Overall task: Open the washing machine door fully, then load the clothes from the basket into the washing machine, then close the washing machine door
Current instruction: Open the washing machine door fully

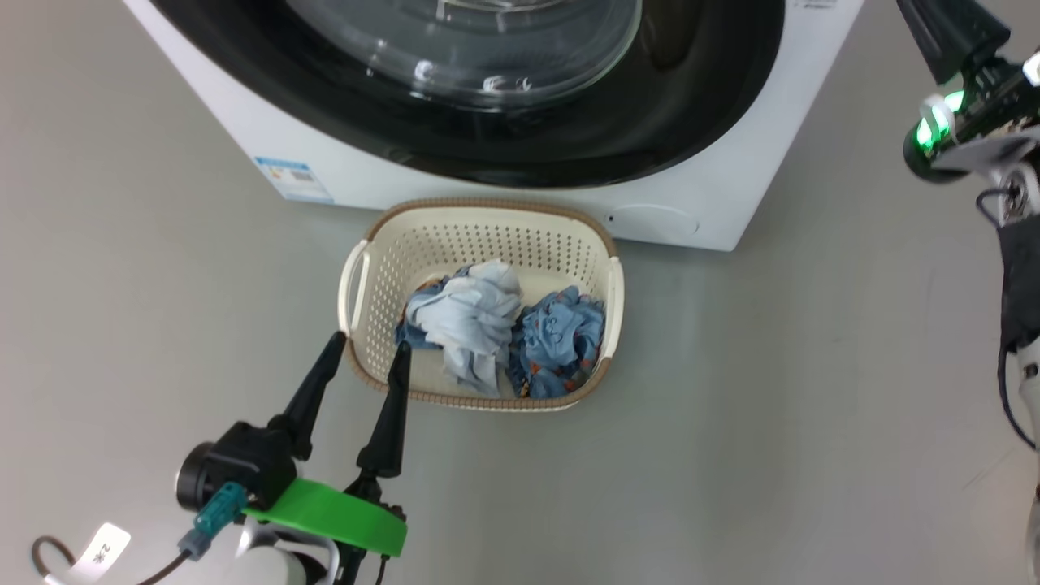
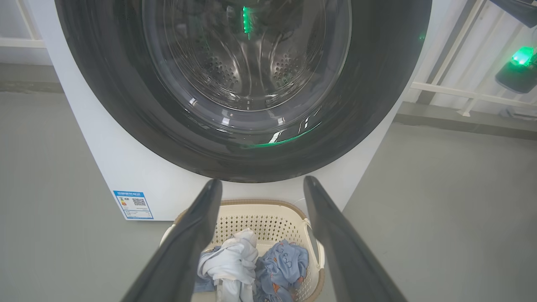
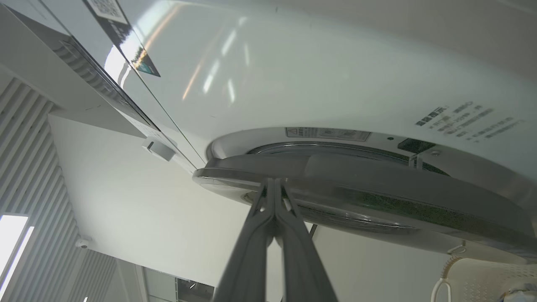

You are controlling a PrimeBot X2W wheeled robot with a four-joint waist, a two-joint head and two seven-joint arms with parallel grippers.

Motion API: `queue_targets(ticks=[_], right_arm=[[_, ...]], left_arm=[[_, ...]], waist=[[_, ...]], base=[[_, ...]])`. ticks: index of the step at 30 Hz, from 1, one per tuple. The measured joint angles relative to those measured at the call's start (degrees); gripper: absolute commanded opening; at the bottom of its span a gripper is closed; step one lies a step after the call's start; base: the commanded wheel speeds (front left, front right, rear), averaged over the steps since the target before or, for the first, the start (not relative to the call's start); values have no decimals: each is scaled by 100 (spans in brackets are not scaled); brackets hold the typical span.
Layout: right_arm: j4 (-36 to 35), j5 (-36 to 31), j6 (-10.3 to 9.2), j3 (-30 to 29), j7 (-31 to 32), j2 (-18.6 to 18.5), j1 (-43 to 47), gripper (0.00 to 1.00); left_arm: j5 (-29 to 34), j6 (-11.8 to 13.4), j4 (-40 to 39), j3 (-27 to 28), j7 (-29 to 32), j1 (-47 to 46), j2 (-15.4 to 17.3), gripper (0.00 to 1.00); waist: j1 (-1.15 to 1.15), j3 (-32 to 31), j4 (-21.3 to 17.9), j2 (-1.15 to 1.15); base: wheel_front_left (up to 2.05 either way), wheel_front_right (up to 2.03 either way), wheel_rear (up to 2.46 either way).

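Right gripper: fingers pressed together, empty, tips against the edge of the washing machine door, which seems cracked off the washing machine. Left gripper: fingers spread, over the basket corner; clothes inside.

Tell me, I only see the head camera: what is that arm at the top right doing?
Observer: Its wrist camera shows the right gripper, fingers pressed together, tips at the edge of the washing machine door.
Operator: Is the door open yet?
Observer: Barely; it seems slightly ajar from the front of the washing machine.
Operator: Anything inside?
Observer: The left wrist camera shows a perforated steel drum behind the door.
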Motion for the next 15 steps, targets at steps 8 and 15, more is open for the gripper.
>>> queue_targets(ticks=[8,15], right_arm=[[333,-204,0,101,339,-115,-502,0],[488,-408,0,145,431,-140,-868,0]], left_arm=[[-121,58,-55,-202,0,-274,-4,100],[-215,115,-89,-297,0,-411,-8,100]], waist=[[0,325,156,0],[0,572,277,0]], base=[[0,0,0],[0,0,0]])
